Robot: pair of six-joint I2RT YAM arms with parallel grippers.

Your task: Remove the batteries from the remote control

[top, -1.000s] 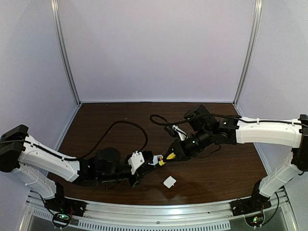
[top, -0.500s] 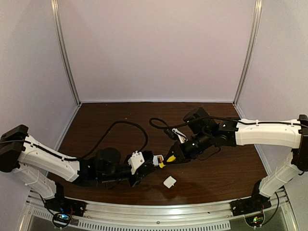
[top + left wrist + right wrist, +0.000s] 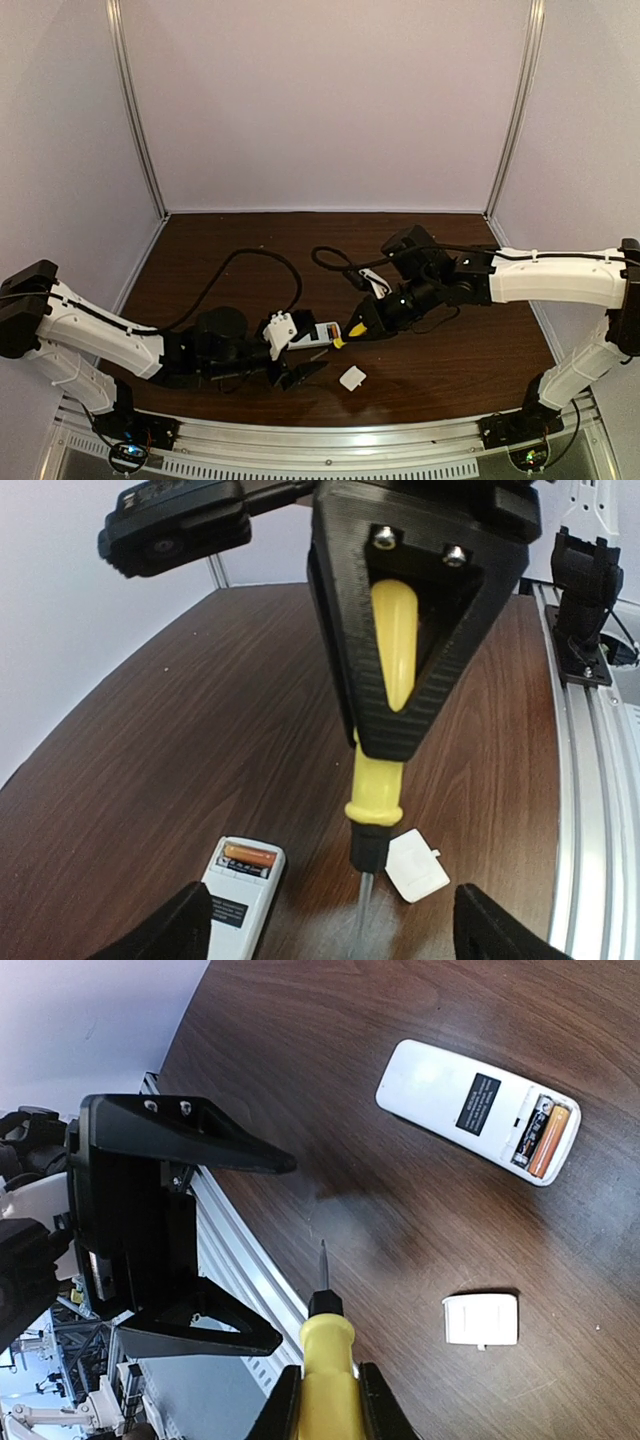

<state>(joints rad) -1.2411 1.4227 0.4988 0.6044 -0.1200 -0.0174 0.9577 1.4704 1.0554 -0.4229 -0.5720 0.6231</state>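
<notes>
The remote control [image 3: 478,1110] lies on its face on the brown table, white back up, battery bay uncovered. Two batteries [image 3: 545,1140] sit side by side in the bay, the outer one orange [image 3: 250,855]. My left gripper [image 3: 308,356] is open, its black fingers [image 3: 200,1150] spread wide just short of the remote control [image 3: 310,335] and touching nothing. My right gripper [image 3: 325,1400] is shut on the yellow handle of a screwdriver [image 3: 385,780], whose thin blade points down at the table between the left fingers. The remote control [image 3: 240,895] lies by the left finger.
A small white square cover [image 3: 481,1320] lies on the table right of the screwdriver tip; it shows near the front edge [image 3: 352,378]. A black cable [image 3: 255,262] loops across the table behind the left arm. An aluminium rail [image 3: 330,445] runs along the near edge.
My left gripper has opened and let go of the remote, which now lies flat on the table. The right gripper with the screwdriver has hardly moved.
</notes>
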